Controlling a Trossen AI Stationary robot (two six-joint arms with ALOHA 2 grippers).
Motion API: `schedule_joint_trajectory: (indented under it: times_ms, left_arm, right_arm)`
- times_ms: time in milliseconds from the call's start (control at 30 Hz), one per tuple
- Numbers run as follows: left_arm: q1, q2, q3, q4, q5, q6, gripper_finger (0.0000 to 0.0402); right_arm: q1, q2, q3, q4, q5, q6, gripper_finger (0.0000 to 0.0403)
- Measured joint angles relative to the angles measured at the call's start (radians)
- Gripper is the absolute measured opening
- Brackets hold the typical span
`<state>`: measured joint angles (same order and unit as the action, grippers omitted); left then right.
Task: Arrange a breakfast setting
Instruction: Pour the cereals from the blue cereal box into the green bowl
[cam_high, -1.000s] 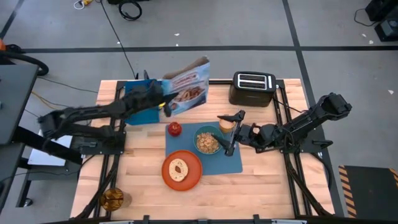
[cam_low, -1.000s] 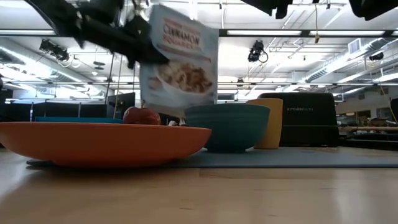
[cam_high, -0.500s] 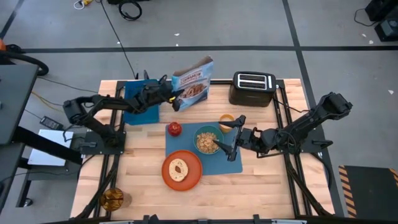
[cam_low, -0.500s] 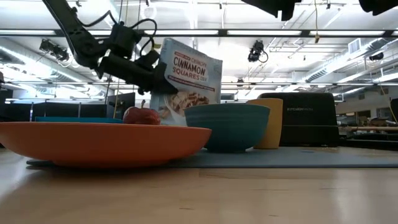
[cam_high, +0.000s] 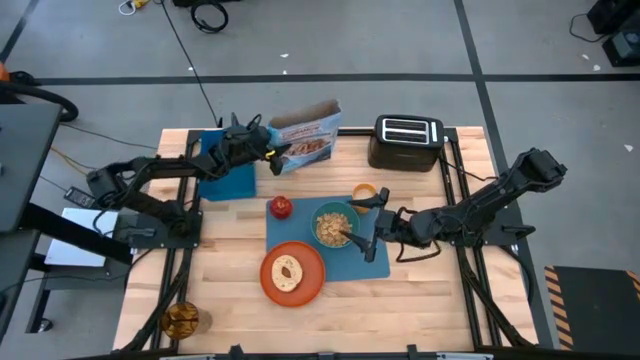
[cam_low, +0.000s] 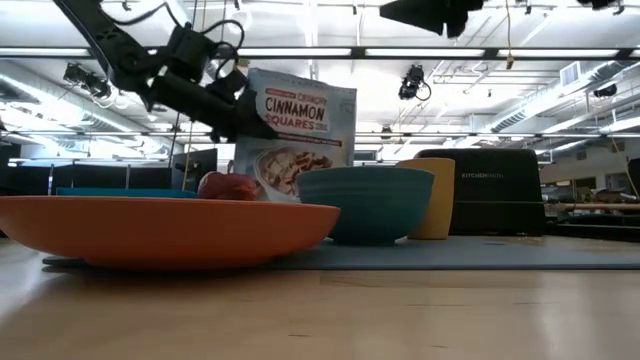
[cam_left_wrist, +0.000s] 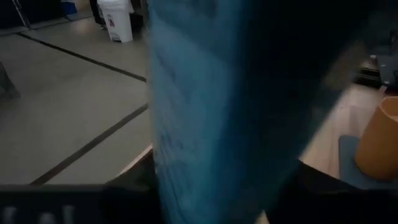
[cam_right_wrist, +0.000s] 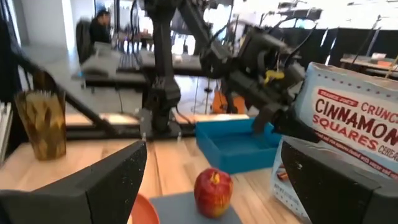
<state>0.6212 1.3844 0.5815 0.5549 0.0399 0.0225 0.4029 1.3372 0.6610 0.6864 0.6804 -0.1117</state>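
Observation:
The blue cereal bag (cam_high: 305, 140) stands upright at the table's far side, between the blue bin (cam_high: 225, 165) and the toaster; it also shows in the low view (cam_low: 300, 125). My left gripper (cam_high: 272, 153) is half open at it. The blue placemat (cam_high: 380, 262) carries the teal bowl (cam_high: 333, 225) of cereal and the orange cup (cam_high: 363, 193). The orange plate (cam_high: 305, 285) holds the bread piece (cam_high: 288, 270). The red apple (cam_high: 281, 207) lies by the placemat's far left corner. My right gripper (cam_high: 366, 224) hovers open just right of the bowl. I see no spoon. My left gripper has the cereal bag's left side edge (cam_low: 248, 118) between its two fingers, coming level from the table's left. The bag stands upright. The bowl and apple hide its bottom in the low view, so I cannot tell whether it rests on the table.
A black toaster (cam_high: 408, 142) stands at the far right. A glass of amber stuff (cam_high: 182, 320) stands at the near left corner. Bare wood lies left of the plate and right of the placemat.
My left gripper has brought the cereal bag down from a tilted, raised pose, and it now stands upright and lower at the far side. My left gripper has moved slightly toward the table's far side. My right gripper has drifted slightly toward the near edge, still open.

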Motion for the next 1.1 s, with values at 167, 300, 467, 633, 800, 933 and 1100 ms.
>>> schedule_joint_trajectory:
  times_ms: [167,300,467,633,800,933,1100]
  left_arm:
    - [-0.002,-0.082,0.0,-0.102,0.0,0.02,0.0252]
    - [-0.002,-0.17,0.004,-0.194,-0.001,0.023,0.0272]
    - [-0.002,-0.261,0.015,-0.271,-0.012,0.024,0.0274]
    - [-0.002,-0.315,0.015,-0.276,-0.012,0.016,0.0275]
    - [-0.002,-0.334,0.015,-0.265,-0.012,-0.003,0.0275]
    - [-0.002,-0.334,0.015,-0.242,-0.012,-0.004,0.0275]
    - [-0.002,-0.334,0.015,-0.185,-0.012,-0.034,0.0275]
  right_arm:
    - [-0.012,-0.002,0.125,-0.266,-0.016,0.047,0.038]
    - [-0.021,-0.002,0.194,-0.396,-0.05,0.104,0.038]
    - [-0.021,-0.002,0.214,-0.419,-0.05,0.11,0.038]
    - [-0.038,-0.002,0.215,-0.424,-0.052,0.118,0.038]
    - [-0.067,-0.002,0.215,-0.427,-0.078,0.119,0.038]
    - [-0.088,-0.002,0.215,-0.43,-0.113,0.118,0.038]
    - [-0.105,-0.002,0.215,-0.435,-0.132,0.114,0.038]
